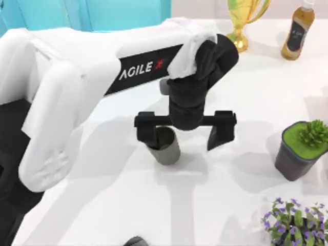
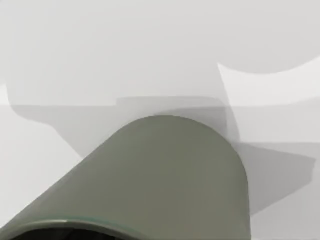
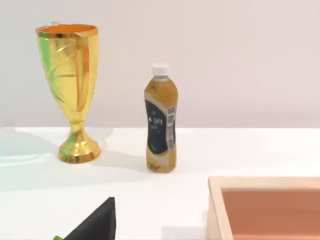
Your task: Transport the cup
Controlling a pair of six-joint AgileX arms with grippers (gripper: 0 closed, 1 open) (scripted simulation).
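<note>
One cup point(image 1: 165, 148), left gripper point(image 1: 185, 133) spread over it, fingers wide

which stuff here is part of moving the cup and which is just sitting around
In the job:
- cup
- left hand, open, one finger at the cup's rim

Just lying about:
- gold trophy
- bottle
- potted succulent
- purple-flowered plant
- wooden tray
</note>
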